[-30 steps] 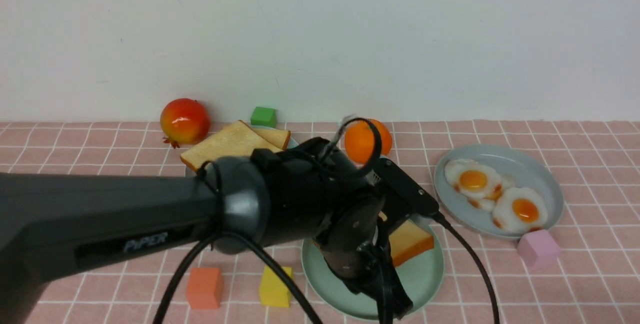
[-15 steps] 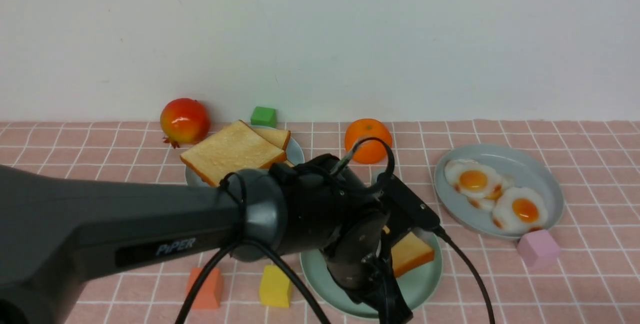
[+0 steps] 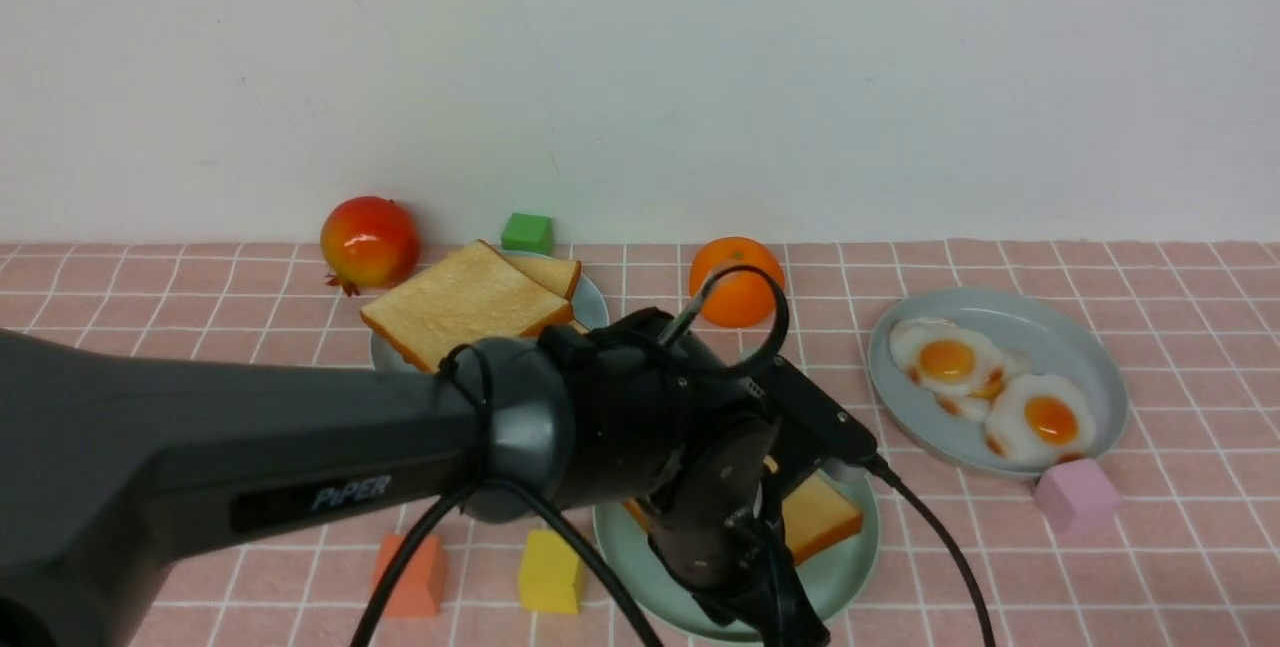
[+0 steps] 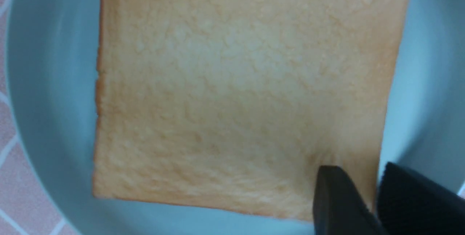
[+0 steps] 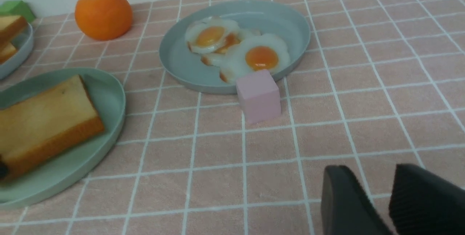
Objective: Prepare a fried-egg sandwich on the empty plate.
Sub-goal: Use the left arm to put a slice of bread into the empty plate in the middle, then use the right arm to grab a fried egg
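Note:
My left gripper (image 4: 363,180) is opening at one edge of a toast slice (image 4: 239,93), tan face with brown crust, letting it go on the mint-green plate (image 4: 51,100). In the front view my left arm (image 3: 690,427) hides most of that slice (image 3: 822,517) and much of the plate (image 3: 850,567). More toast slices (image 3: 465,302) lie on the pale blue plate (image 3: 592,305). Fried eggs (image 3: 1040,419) lie on the grey-blue plate (image 3: 1085,352). My right gripper (image 5: 374,180) is open and empty above the cloth, near a pink cube (image 5: 258,95).
A pomegranate (image 3: 370,240), a green cube (image 3: 527,231) and an orange (image 3: 735,279) sit near the back wall. An orange cube (image 3: 412,577) and a yellow cube (image 3: 550,572) lie left of the mint-green plate. The pink cube (image 3: 1075,497) sits by the egg plate.
My left arm has dropped lower with the toast slice, bringing it down onto the mint-green plate. The slice now lies flatter. The plate has shifted slightly left.

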You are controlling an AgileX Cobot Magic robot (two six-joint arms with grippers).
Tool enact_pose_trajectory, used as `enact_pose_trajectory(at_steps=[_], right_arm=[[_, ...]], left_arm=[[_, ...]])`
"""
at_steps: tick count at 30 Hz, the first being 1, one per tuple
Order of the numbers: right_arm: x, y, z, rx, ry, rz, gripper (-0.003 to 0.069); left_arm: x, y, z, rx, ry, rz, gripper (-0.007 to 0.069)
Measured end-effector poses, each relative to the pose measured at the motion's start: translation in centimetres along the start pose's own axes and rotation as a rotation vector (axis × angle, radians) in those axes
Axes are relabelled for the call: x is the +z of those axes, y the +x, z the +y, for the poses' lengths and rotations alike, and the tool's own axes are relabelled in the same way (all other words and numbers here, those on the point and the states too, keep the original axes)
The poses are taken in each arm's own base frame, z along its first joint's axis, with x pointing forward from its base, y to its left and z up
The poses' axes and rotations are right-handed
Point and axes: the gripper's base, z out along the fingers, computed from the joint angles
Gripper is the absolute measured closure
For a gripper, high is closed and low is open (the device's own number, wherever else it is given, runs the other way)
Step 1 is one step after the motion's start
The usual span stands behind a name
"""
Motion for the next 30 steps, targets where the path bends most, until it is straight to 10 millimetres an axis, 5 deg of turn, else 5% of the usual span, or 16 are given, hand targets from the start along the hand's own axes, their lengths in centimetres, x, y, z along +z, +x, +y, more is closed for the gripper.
enact_pose_trajectory(at_steps=[8,11,15,17,19,23,30], right_arm=[[-0.1,-1.5,0.6,0.037,-0.067,-0.159,0.0419],[-0.4,-2.6,1.0,0.083,-0.119,-0.287,0.0419],[-0.8,-3.5,1.2,0.179,-0.172,-0.388,0.0419],[-1.0,-4.0,1.3,0.345,-0.223,-0.42,0.0431],[-1.1,-4.6,1.3,0.451,-0.228,-0.368,0.0459],[-1.4,-8.4,1.5,0.452,-0.153,-0.154,0.0547],[1.1,-15.0,4.4,0.059,-0.079,0.419,0.0589]], left_arm=[[-1.4,-0.6,0.0,-0.002,0.002,-0.049,0.0232],[-5.0,-1.2,0.1,-0.023,0.013,-0.113,0.0228],[-10.4,-1.7,0.0,-0.081,0.06,-0.222,0.0316],[-15.5,-1.6,-0.1,-0.13,0.112,-0.339,0.0466],[-18.8,-1.0,-0.1,-0.155,0.144,-0.414,0.058],[-23.7,1.9,0.1,-0.169,0.172,-0.523,0.0613],[-26.6,7.9,0.4,-0.179,0.181,-0.651,0.0613]])
